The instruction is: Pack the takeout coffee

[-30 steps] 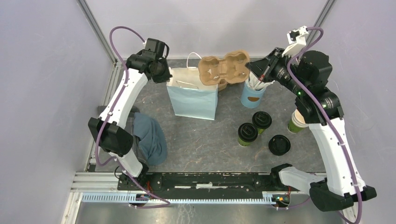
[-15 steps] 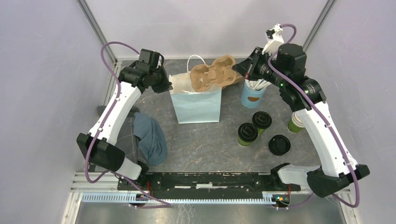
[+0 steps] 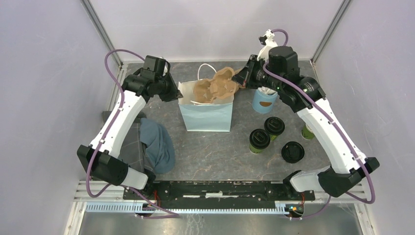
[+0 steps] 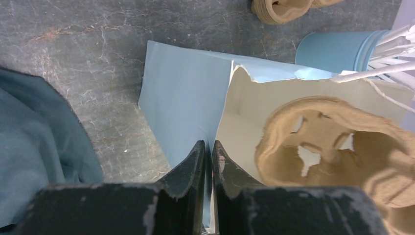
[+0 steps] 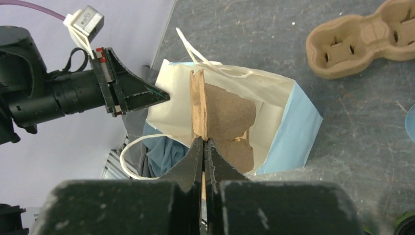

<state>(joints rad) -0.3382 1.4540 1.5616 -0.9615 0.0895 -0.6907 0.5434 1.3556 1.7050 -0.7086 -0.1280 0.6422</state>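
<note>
**Tray half in the bag, coffee not yet packed**

Front coffee cup (image 3: 259,141) and back coffee cup (image 3: 274,126) stand lidded on the table (image 3: 215,152), right of the bag (image 3: 205,117) and well apart from both jaws; the left gripper (image 4: 208,147) pinches the bag's rim, jaws narrow; the right gripper (image 5: 203,143) is clamped on the cardboard tray (image 5: 227,115), which is half inside the bag; the next move is probably to seat the tray level, let go, then fetch a cup.

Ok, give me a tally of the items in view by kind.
Lidded green cups: 2
Unlidded green cup: 1
Loose black lid: 1
Light-blue stick cup: 1
Cardboard carriers: 2
Blue bag: 1
Teal cloth: 1
Total: 9
</note>
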